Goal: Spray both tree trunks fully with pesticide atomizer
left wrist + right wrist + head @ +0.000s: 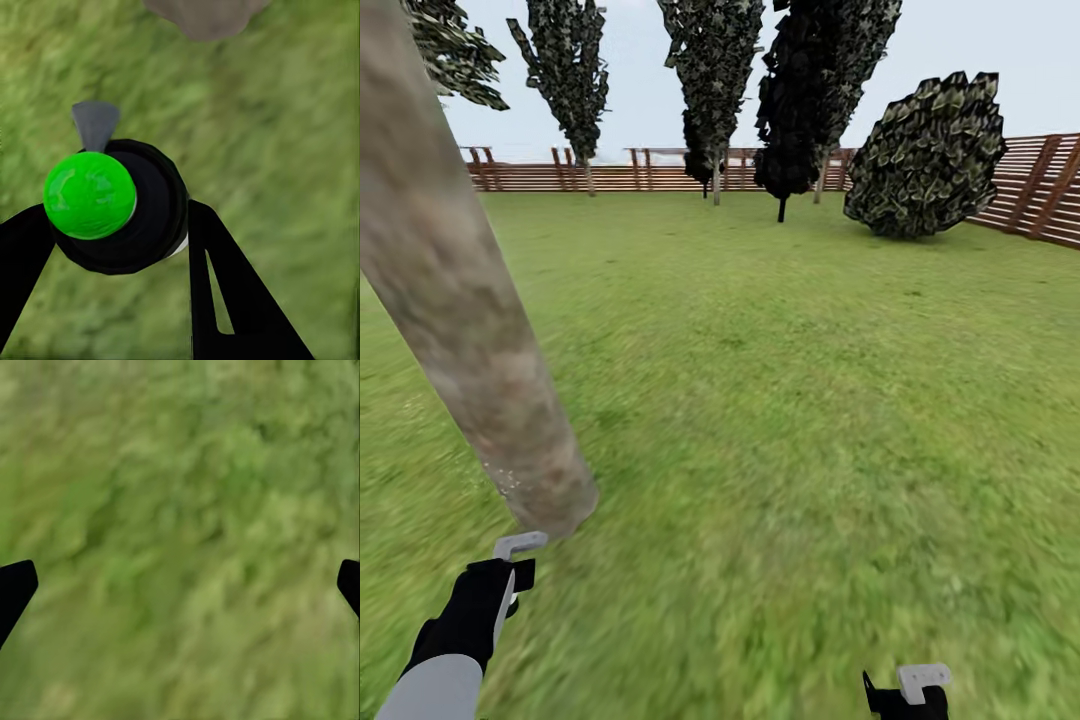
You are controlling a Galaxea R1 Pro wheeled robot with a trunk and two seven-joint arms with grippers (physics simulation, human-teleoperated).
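Mottled grey-brown bark of a thick tree trunk [460, 310] rises just ahead of the left end effector [124, 225], which is clamped on the dark round pesticide atomizer [139, 217] with its green cap. Faint white specks [508, 478] dot the trunk's base. The right end effector [180, 585] hangs spread wide over the green lawn [810, 400].

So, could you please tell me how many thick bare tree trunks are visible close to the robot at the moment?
1. The tree trunk rises from the lawn at the head view's left, just ahead of the left gripper. The second may be out of frame.
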